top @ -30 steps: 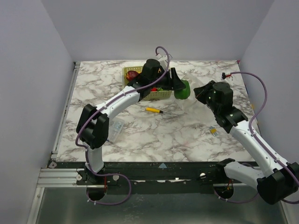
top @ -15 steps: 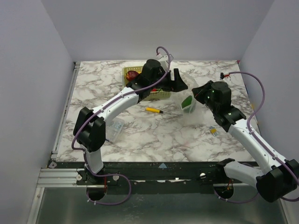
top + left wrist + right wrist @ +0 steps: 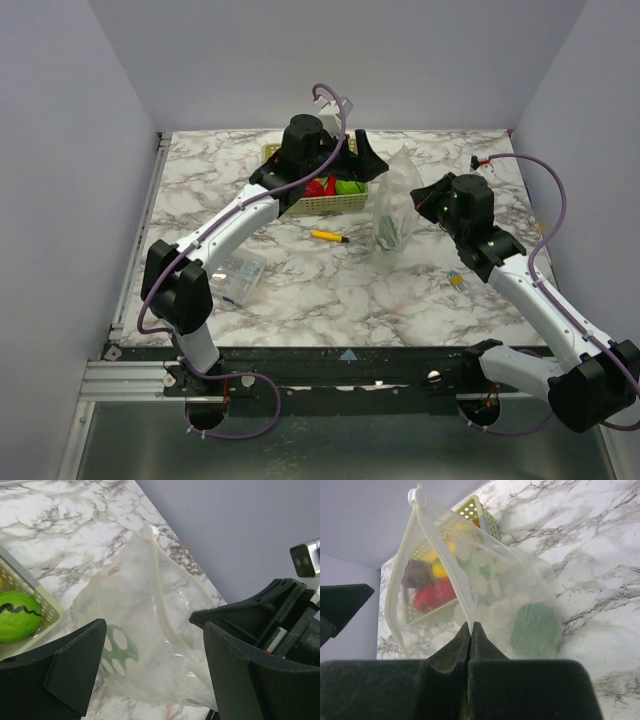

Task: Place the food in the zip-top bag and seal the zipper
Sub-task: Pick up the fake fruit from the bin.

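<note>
The zip-top bag [image 3: 393, 200] hangs upright, mouth edge up, right of the basket. My right gripper [image 3: 426, 200] is shut on the zipper strip [image 3: 442, 550] of the bag [image 3: 510, 595], pinching it at the fingertips [image 3: 471, 626]. A green pepper [image 3: 536, 630] lies inside the bag, low down. My left gripper [image 3: 360, 160] is open and empty above the basket's right end; in its wrist view [image 3: 155, 625] the bag [image 3: 150, 605] shows below the jaws. Red [image 3: 318, 187] and green [image 3: 349, 186] food sit in the basket; the green one also shows in the left wrist view [image 3: 17, 615].
The yellow-green mesh basket [image 3: 325, 205] stands at the back middle. A thin yellow-and-black stick [image 3: 330, 237] lies in front of it. A flat clear packet [image 3: 240, 275] lies at the left. A small yellow item [image 3: 456, 281] lies by the right arm.
My left gripper let go of the green pepper, which dropped into the bag, then drew back left over the basket. The bag now hangs more upright.
</note>
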